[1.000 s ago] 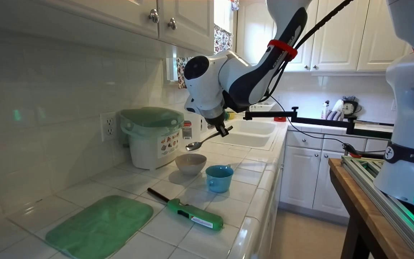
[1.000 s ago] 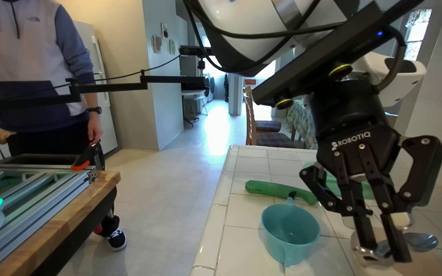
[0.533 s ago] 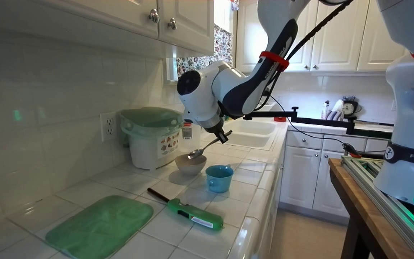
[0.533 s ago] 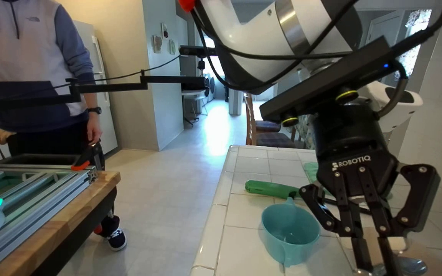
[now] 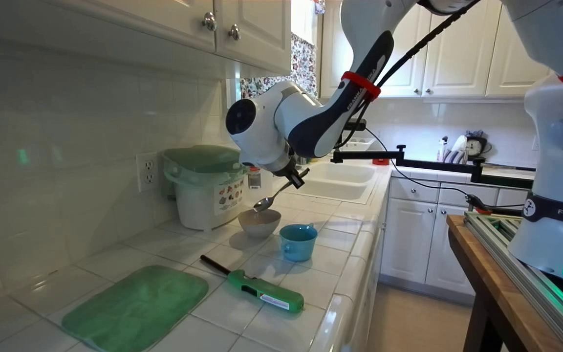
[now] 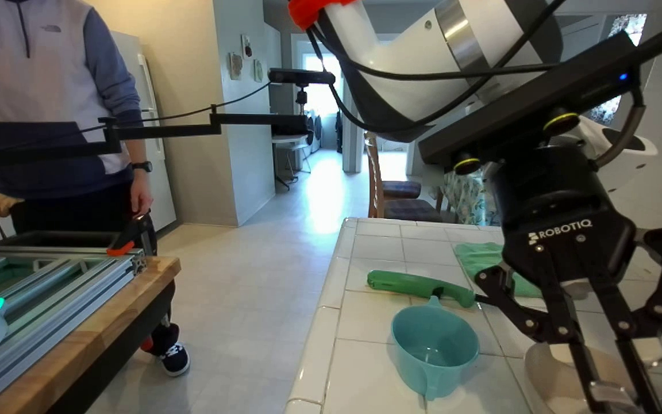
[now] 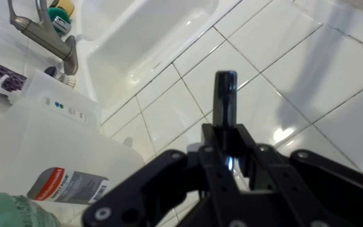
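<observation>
The claw point(image 5: 295, 181) is clamped on the handle of a spoon point(image 5: 264, 203), its fingers point(image 6: 584, 371) tight against both sides and the handle's end poking out past them; the spoon hangs tilted above the counter point(image 5: 198, 337), head lower than handle, and in an exterior view the head lines up with the back rim of a bowl point(image 5: 260, 227), though whether the two touch I cannot tell; the bowl stands upright on the counter, and a blue cup point(image 5: 298, 244) stands near it, closer to the front edge; a green lighter point(image 5: 268, 292) lies just beside the cup, its black tip toward the wall point(image 5: 91, 171); farther along, away from the sink point(image 5: 330, 188), a green cloth point(image 5: 137, 308) lies flat; a white tub point(image 5: 196, 205) with a green lid point(image 5: 205, 159) stands behind the bowl, by the wall, near a power outlet point(image 5: 148, 172); in the wrist view a cloudy plastic jug point(image 7: 74, 148) with a red and grey label point(image 7: 68, 186) stands beside the sink, near the tap point(image 7: 46, 36); a small clock point(image 5: 474, 145) stands on the far stretch of counter; in an exterior view a person point(image 6: 55, 92) with a watch point(image 6: 142, 165) on one wrist stands beyond a wooden table point(image 6: 101, 339)
</observation>
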`<action>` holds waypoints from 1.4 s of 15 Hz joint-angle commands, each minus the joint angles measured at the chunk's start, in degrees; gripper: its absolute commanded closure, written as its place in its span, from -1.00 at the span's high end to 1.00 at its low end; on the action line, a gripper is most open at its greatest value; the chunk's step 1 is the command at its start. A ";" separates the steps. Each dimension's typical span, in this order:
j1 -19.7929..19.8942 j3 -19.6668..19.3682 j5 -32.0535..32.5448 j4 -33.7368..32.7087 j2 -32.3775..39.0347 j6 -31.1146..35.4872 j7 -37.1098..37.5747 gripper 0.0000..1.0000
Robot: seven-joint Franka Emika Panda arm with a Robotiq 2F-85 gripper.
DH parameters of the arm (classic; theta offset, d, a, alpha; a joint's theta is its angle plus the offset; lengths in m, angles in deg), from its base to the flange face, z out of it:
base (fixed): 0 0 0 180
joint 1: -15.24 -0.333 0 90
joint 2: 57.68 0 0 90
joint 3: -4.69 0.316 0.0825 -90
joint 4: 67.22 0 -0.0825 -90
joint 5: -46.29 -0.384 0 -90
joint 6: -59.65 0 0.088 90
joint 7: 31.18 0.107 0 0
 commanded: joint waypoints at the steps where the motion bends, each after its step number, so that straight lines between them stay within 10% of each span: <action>1: -0.49 0.94 1.61 -3.48 2.33 -4.98 -3.55 -0.90; 21: -0.87 1.92 4.93 -13.07 11.85 -12.15 -13.07 -0.90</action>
